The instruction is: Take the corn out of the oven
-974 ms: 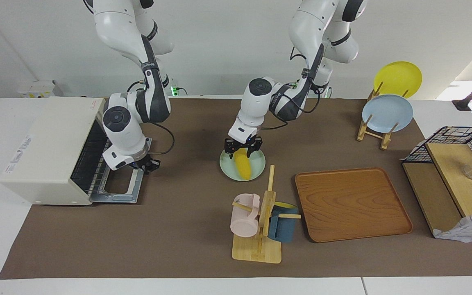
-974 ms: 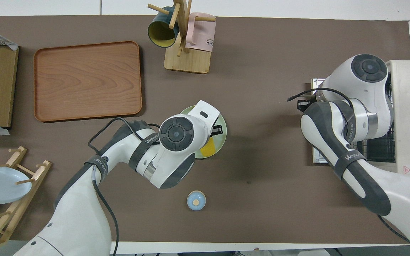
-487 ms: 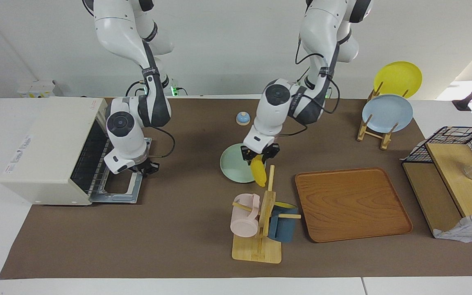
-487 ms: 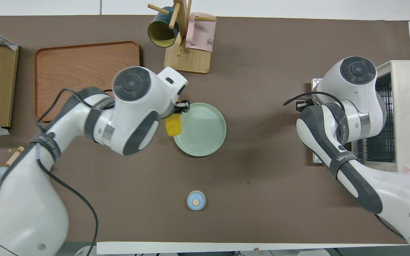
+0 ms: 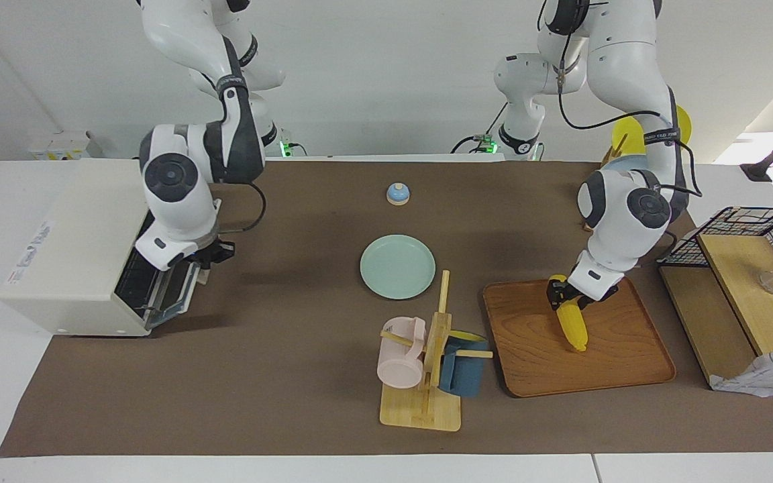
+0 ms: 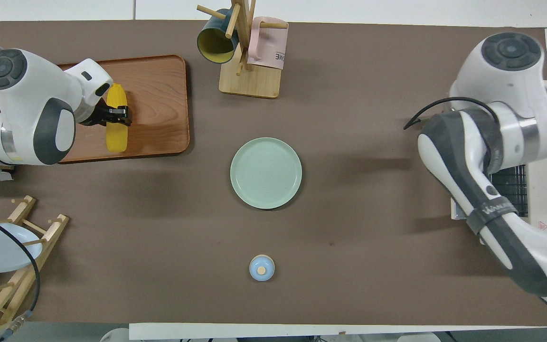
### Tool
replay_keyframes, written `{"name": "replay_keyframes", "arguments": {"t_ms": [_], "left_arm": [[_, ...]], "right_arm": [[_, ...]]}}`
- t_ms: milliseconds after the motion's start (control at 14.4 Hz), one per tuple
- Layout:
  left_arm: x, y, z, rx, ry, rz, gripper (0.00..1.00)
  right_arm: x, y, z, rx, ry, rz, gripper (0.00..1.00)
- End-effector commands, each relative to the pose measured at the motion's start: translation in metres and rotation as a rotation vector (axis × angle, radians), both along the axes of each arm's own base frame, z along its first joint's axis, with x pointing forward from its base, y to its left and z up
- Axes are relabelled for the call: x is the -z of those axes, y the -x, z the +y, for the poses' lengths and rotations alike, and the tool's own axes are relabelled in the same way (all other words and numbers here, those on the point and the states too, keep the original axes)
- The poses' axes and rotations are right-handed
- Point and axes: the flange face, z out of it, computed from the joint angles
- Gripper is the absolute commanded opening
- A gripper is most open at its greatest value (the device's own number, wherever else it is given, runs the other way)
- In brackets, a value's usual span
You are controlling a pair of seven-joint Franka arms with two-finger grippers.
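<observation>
Carried off the round plate [image 5: 397, 266], smooth tapered corn [image 5: 572, 325] hangs in opening left gripper [image 5: 563, 300] over wooden tray [image 5: 628, 362].

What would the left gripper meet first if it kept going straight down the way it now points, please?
Probably the wooden tray. The left gripper points down over it, opening around the corn, so the corn's lower tip would likely touch the tray first. How much gap remains under the tip is unclear.
</observation>
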Motion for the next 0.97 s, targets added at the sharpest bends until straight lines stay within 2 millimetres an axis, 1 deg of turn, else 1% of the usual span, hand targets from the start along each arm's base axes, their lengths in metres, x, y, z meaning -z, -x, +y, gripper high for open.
{"name": "replay_keyframes", "arguments": {"t_ms": [0,70,139,209,278,348,417,487,557,626,696,765,835,904], "left_arm": [[-0.06,0.008,0.011,0.003,-0.014,-0.051,1.0],[-0.088,0.02,0.031,-0.024,-0.028,-0.006,1.0],[-0.115,0.036,0.034,-0.015,-0.04,0.033,1.0],[-0.152,0.05,0.033,0.007,-0.062,0.018,1.0],[-0.185,0.065,0.044,0.022,-0.135,-0.004,1.0],[-0.212,0.08,0.053,0.009,-0.174,0.007,1.0],[-0.234,0.092,0.062,-0.005,-0.18,0.016,1.0],[-0.25,0.099,0.061,0.008,-0.183,0.012,1.0],[-0.265,0.107,0.062,0.017,-0.185,0.01,1.0],[-0.273,0.112,0.063,0.011,-0.172,0.024,1.0],[-0.284,0.114,0.061,0.003,-0.136,0.025,1.0],[-0.295,0.114,0.06,0.0,-0.102,0.027,1.0],[-0.302,0.114,0.067,0.001,-0.065,0.035,1.0],[-0.303,0.114,0.069,0.02,-0.053,0.039,1.0]], "right_arm": [[-0.031,0.01,-0.057,0.011,0.02,-0.001,0.23],[-0.047,0.019,-0.059,0.032,-0.004,-0.005,0.53],[-0.066,0.027,-0.062,0.058,-0.049,-0.028,0.83],[-0.095,0.036,-0.059,0.077,-0.105,-0.082,1.0],[-0.122,0.044,-0.053,0.089,-0.154,-0.133,1.0],[-0.143,0.051,-0.051,0.095,-0.182,-0.174,1.0],[-0.161,0.054,-0.052,0.097,-0.187,-0.187,1.0],[-0.177,0.056,-0.052,0.102,-0.188,-0.172,1.0],[-0.187,0.056,-0.053,0.108,-0.184,-0.154,1.0],[-0.189,0.056,-0.055,0.112,-0.185,-0.141,1.0],[-0.189,0.058,-0.062,0.127,-0.186,-0.128,1.0],[-0.195,0.058,-0.066,0.134,-0.187,-0.137,1.0],[-0.195,0.056,-0.065,0.132,-0.182,-0.129,1.0],[-0.193,0.056,-0.065,0.131,-0.184,-0.124,1.0]]}}
